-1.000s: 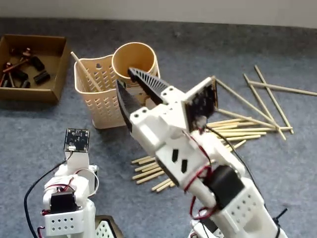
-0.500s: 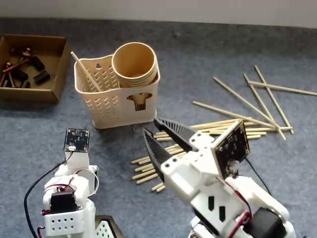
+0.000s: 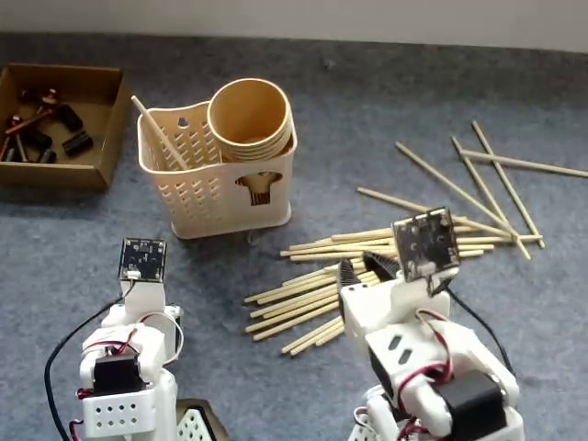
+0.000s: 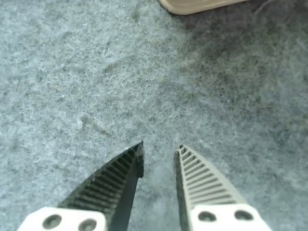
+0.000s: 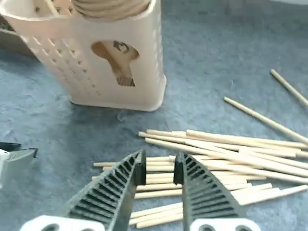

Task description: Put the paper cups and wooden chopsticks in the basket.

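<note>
A cream perforated basket point(image 3: 216, 179) point(image 5: 103, 62) stands at the back left of the grey carpet. A stack of paper cups point(image 3: 250, 115) and one slanted chopstick point(image 3: 156, 130) sit in it. A pile of wooden chopsticks point(image 3: 303, 299) point(image 5: 226, 149) lies in front of the basket, and looser ones point(image 3: 487, 175) lie at the far right. My right gripper point(image 3: 365, 269) point(image 5: 159, 166) hangs well above the pile's near side, narrowly open and holding nothing. My left gripper point(image 4: 160, 150) hovers over bare carpet, slightly open and holding nothing.
A brown cardboard box point(image 3: 103, 124) with dark small parts sits at the back left. The left arm's base point(image 3: 124, 377) stands at the near left, and part of that arm point(image 5: 14, 161) shows in the right wrist view. A tan edge point(image 4: 202, 5) lies beyond the left gripper.
The right arm has drawn back from beside the cups in the basket toward the near side and come down over the chopstick pile, with its jaws unchanged. The left arm has stayed still.
</note>
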Controlling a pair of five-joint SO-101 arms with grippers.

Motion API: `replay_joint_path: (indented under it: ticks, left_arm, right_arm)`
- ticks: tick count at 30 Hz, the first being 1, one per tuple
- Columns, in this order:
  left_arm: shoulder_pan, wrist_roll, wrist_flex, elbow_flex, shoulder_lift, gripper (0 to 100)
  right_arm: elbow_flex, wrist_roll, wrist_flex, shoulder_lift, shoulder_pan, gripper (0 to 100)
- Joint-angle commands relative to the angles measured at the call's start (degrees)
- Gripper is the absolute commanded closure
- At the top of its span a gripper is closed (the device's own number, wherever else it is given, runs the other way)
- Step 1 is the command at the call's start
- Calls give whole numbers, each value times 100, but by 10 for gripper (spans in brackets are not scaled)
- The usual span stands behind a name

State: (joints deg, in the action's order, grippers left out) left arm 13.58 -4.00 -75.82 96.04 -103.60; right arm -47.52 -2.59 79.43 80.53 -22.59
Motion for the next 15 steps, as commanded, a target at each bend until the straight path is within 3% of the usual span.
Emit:
replay_joint_path:
  ticks: [1, 6, 15]
  left_arm:
    - [4, -18, -18, 110, -31, 888]
    - [4, -18, -18, 110, -31, 888]
    - [-4, -18, -18, 110, -31, 888]
  right_arm:
    - [-391, -18, 22, 13, 444, 892]
    - [-945, -18, -365, 13, 989, 892]
    - [-2985, -26, -2255, -22, 1402, 892]
